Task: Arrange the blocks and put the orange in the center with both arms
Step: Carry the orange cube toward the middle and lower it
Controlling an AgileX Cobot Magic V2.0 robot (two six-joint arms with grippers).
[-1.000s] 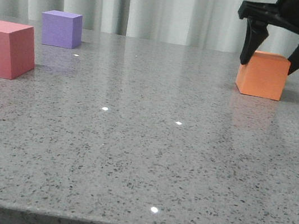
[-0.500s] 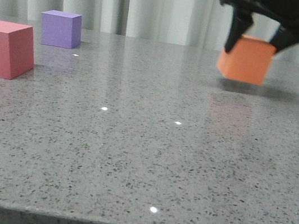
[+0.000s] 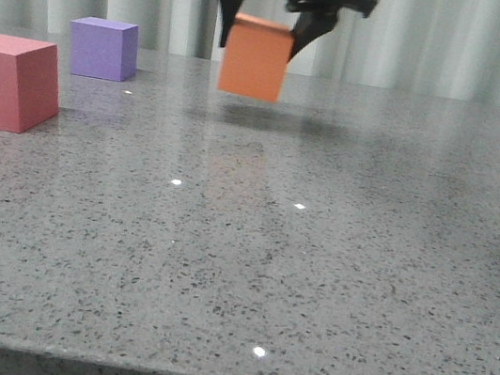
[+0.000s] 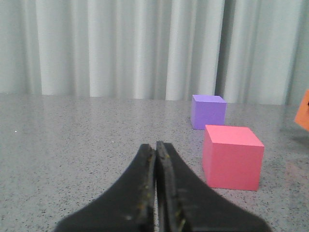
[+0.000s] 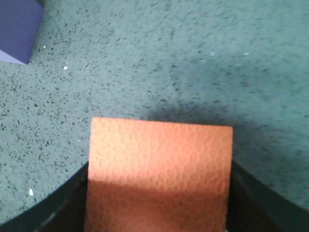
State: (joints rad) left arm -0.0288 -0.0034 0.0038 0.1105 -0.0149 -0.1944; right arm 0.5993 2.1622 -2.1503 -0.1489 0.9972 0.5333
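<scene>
The orange cube (image 3: pixel 255 58) hangs above the table near the back middle, held between the dark fingers of my right gripper (image 3: pixel 263 30). It fills the lower part of the right wrist view as the orange cube (image 5: pixel 159 174). A reddish-pink cube (image 3: pixel 8 81) rests at the far left and a purple cube (image 3: pixel 104 48) sits behind it. In the left wrist view my left gripper (image 4: pixel 156 145) is shut with nothing in it, a short way from the reddish-pink cube (image 4: pixel 231 157), with the purple cube (image 4: pixel 208 111) beyond. The left arm does not show in the front view.
A grey speckled table (image 3: pixel 312 274) spreads from the front edge to a pale curtain (image 3: pixel 445 38) at the back. A corner of the purple cube (image 5: pixel 17 26) shows in the right wrist view.
My right gripper has lifted the orange cube off the table at the back right and carried it left toward the middle. The reddish-pink and purple cubes have stayed put.
</scene>
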